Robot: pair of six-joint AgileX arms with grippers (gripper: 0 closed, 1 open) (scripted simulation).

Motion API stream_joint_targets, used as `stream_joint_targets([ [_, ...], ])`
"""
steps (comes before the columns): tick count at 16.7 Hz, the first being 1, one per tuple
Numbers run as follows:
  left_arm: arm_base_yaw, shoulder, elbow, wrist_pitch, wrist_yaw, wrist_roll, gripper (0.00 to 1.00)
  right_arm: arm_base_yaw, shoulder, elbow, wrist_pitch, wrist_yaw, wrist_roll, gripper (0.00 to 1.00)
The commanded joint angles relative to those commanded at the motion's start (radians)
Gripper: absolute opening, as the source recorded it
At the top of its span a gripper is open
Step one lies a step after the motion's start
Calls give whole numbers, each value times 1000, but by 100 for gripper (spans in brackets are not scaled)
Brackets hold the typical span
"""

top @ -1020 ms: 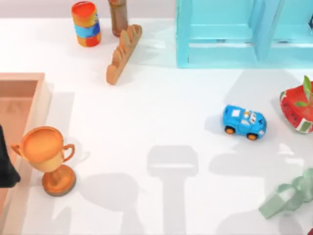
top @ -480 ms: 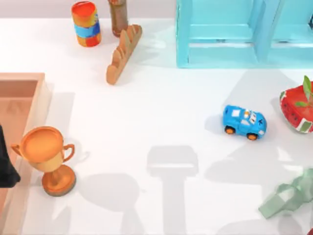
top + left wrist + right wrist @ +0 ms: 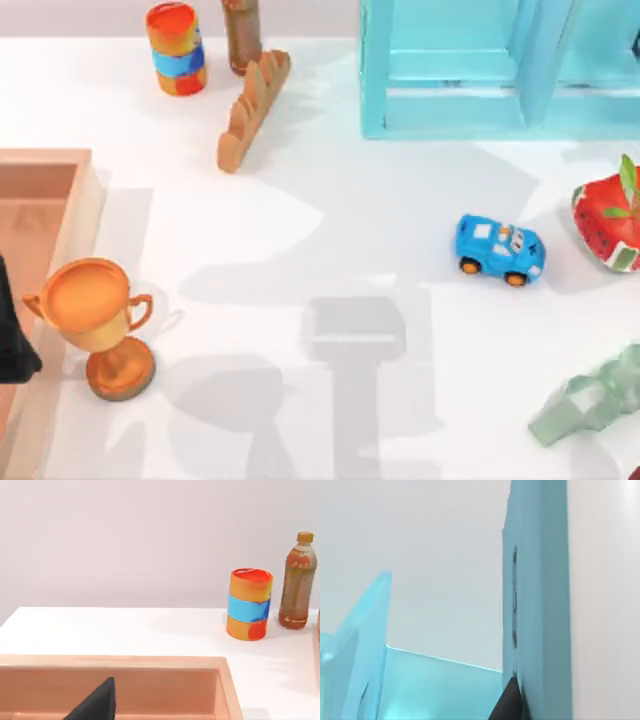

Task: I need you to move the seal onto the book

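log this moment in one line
right tool: close against light-blue shelf | left tool: over wooden tray | toy car: on table, right side

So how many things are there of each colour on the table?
Orange or brown: 4, the trophy, bread, bottle, wooden tray.
Blue: 2, toy car, shelf unit.
Red: 1, watermelon-patterned thing.
Green: 1, pale green object.
Striped orange and blue: 1, can.
Total: 9.
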Motion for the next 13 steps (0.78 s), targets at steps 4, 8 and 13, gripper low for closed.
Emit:
stream_joint_targets([
  [4, 0, 0, 0, 0, 0, 0, 100, 374, 105, 54, -28, 302, -173, 0],
  [8, 0, 0, 0, 0, 0, 0, 100, 744, 257, 86, -37, 617, -382, 0],
  [13, 0, 0, 0, 0, 0, 0, 100, 1101, 479, 111, -18, 951, -648, 0],
])
